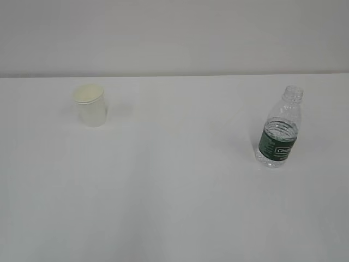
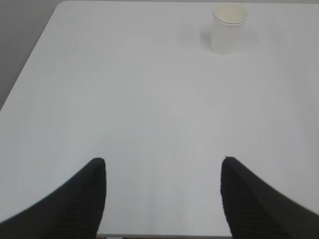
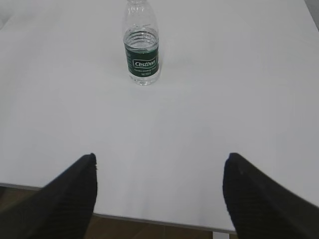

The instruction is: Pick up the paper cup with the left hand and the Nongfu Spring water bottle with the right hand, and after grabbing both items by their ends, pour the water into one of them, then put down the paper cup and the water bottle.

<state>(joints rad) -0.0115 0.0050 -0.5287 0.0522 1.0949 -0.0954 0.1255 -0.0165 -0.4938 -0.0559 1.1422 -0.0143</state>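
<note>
The cream paper cup (image 1: 91, 105) stands upright at the far left of the white table (image 1: 174, 196); the left wrist view has the paper cup (image 2: 228, 28) far ahead and to the right. The clear ribbed water bottle (image 1: 280, 129) with a dark green label stands upright and uncapped on the right; the bottle (image 3: 141, 47) is far ahead in the right wrist view. My left gripper (image 2: 163, 162) is open over the table's near edge, nothing between its fingers. My right gripper (image 3: 160, 158) is open too, also empty, at the near edge. Neither arm shows in the exterior view.
A pale wall (image 1: 174, 33) runs behind the table's far edge. The table's left edge (image 2: 30, 64) slants past in the left wrist view, and its near edge (image 3: 164, 221) with brown floor below shows in the right wrist view.
</note>
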